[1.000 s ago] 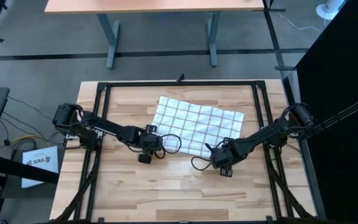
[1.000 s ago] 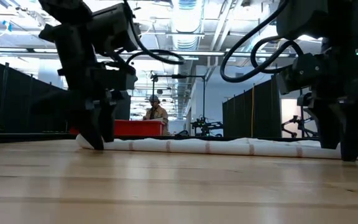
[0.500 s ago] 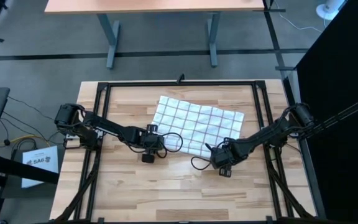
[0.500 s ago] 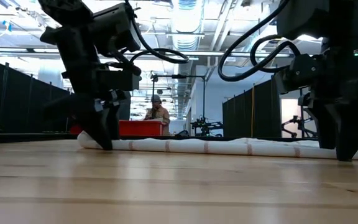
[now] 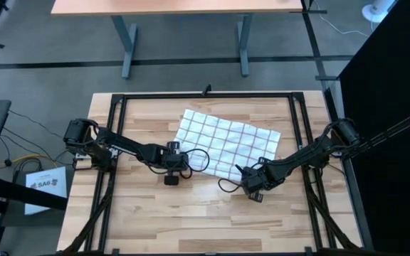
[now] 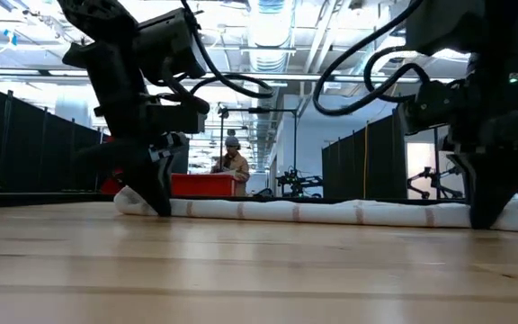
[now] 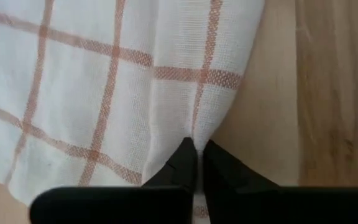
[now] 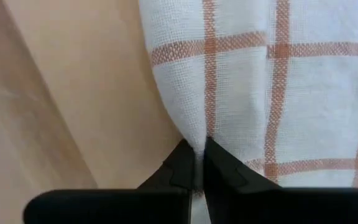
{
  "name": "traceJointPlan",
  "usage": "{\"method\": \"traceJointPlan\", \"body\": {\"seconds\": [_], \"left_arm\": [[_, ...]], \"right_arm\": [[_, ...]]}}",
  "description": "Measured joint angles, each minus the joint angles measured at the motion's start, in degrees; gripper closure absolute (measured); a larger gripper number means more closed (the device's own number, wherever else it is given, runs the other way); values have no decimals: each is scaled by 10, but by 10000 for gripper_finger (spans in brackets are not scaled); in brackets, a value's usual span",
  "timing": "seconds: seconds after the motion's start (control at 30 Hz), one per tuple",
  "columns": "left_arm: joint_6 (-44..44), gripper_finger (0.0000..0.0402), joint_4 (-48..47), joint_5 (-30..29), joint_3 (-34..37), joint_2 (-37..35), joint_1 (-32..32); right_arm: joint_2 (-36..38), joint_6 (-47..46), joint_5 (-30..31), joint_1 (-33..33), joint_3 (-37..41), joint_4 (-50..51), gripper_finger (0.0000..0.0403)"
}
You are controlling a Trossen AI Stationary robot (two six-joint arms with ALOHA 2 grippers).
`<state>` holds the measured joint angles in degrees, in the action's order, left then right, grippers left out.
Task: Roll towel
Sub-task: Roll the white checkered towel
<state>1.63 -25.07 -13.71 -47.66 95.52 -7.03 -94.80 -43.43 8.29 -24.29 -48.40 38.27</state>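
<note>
While towel (image 5: pixel 226 141) lies flat | left fingers (image 7: pixel 183 163) pinch it | right fingers (image 8: pixel 185 163) pinch it

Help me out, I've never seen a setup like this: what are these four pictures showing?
Two robot arms work at a wooden table. One picture looks straight down, one looks level across the tabletop, and two come from cameras on the arms' wrists. A checked towel lies on the table. The left gripper and the right gripper are each shut on the towel's near edge, pinching a fold of cloth. Far behind, a person stands in the room.
</note>
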Motion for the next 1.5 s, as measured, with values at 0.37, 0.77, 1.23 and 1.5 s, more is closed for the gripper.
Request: {"method": "traceJointPlan", "body": {"seconds": [0.37, 0.77, 1.23, 1.5], "left_arm": [[45, 401, -126, 108, -59, -83, 15], [-63, 401, -63, 171, -66, -77, 158], [-215, 398, 32, 179, -68, 48, 242], [-251, 309, -20, 149, -78, 17, 248]], "right_arm": [[30, -104, -78, -71, -47, -39, 398], [124, -133, -42, -30, -17, 87, 398], [135, -153, -55, 48, 146, -43, 385], [151, -103, -53, 64, 123, 25, 268]]}}
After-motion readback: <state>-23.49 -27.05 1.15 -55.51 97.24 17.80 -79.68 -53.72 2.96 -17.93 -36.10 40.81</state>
